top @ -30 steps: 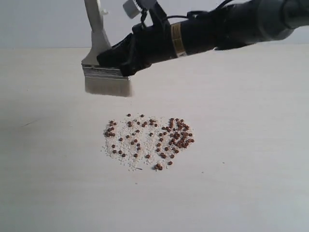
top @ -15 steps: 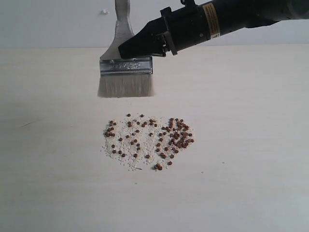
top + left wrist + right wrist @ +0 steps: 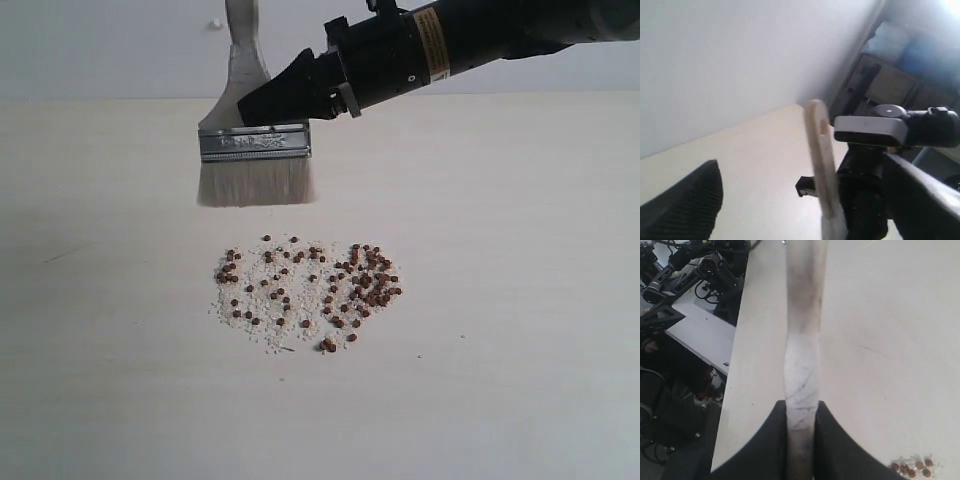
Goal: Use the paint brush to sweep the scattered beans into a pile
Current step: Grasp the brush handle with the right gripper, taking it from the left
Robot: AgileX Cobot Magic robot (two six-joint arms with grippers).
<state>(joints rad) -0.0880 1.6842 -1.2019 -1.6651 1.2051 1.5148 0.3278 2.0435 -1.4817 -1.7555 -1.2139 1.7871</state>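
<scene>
The right gripper point(image 3: 285, 100) clamps the paint brush point(image 3: 255, 160) upright, bristles down, well above the table point(image 3: 520, 300). The scattered beans point(image 3: 308, 285) lie nearer, slightly right of the bristles, whose wide edge runs left to right.

1x paint brush point(image 3: 255, 143), beans point(image 3: 371, 288): dozens.

On my right wrist feed the paint brush point(image 3: 802, 365) handle runs straight up the middle of the frame, pale wood smudged dark along its upper stretch. At bottom center I see the right claw point(image 3: 801, 409) clamped on it, one black jaw pressed to each side of the handle. A few reddish-brown beans point(image 3: 912, 467) sit among whitish crumbs in the lower right corner. The light surface point(image 3: 890, 340) fills the right half; past its edge, black equipment and cables point(image 3: 695, 270) crowd the upper left.
</scene>
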